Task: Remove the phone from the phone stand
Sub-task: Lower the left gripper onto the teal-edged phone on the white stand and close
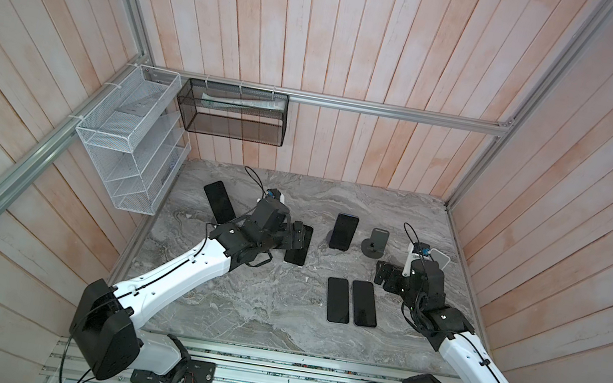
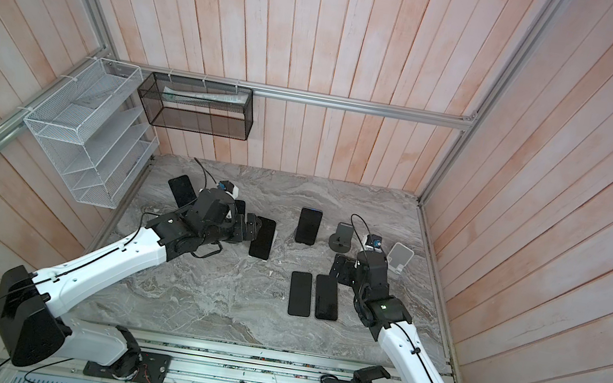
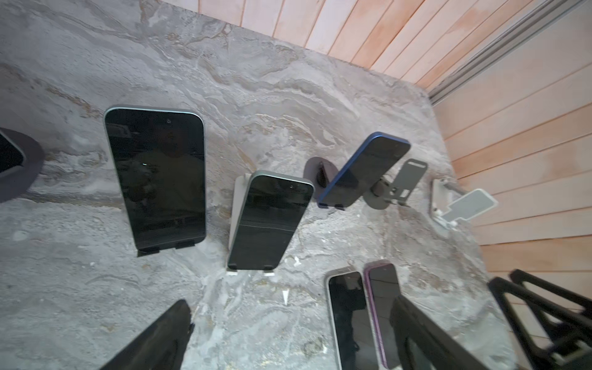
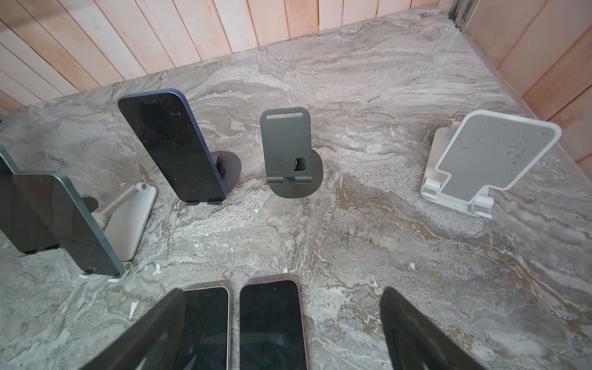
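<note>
Left wrist | leftmost phone cut off at edge | its stand half-seen

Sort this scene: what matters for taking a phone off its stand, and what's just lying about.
For the job: blue phone on dark round stand; green phone on white stand; large dark phone on black stand; propped dark phone, back left.

Lying about: pale phone and purple phone flat on the marble table; empty dark grey stand; empty white stand; white wire rack; black mesh basket.
</note>
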Tool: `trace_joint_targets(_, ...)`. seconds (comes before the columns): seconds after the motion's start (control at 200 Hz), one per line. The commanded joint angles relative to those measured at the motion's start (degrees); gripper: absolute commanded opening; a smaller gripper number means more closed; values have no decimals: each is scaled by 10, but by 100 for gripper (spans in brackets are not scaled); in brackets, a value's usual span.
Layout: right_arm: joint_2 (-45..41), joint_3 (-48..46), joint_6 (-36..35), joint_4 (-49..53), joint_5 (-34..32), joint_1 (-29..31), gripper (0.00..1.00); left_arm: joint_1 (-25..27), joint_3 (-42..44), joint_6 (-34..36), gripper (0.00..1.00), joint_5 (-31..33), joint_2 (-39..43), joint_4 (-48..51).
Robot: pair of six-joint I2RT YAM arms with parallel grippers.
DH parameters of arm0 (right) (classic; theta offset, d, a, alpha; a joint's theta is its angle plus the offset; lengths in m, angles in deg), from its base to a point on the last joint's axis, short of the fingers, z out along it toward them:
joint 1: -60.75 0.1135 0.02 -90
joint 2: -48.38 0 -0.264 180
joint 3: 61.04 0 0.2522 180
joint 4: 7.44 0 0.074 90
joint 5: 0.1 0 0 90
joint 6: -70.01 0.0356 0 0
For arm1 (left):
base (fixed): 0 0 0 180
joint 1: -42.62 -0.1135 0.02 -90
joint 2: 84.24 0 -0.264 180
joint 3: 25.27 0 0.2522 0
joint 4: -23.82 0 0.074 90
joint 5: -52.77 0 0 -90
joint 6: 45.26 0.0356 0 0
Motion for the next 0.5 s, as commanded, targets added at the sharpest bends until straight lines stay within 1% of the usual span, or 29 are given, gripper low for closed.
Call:
trace_joint_targets(0.0, 4, 4, -9, -6, 10, -3, 97, 6, -52, 27, 100, 60, -49, 43)
trace_joint_targets(0.195, 5, 4, -10, -12, 24, -8, 98, 8, -137, 65, 100, 61, -149, 80)
trace_joint_targets(0.34, 6, -3, -7, -18, 36, -10, 98, 9, -172, 84, 100, 60, -205, 93)
trace_joint_targets(0.385, 6, -4, -6, -19, 40, -10, 98, 9, -181, 90, 97, 59, -220, 93)
trace_joint_targets(0.495, 11, -4, -7, -19, 46, -11, 98, 9, -201, 92, 97, 61, -249, 97)
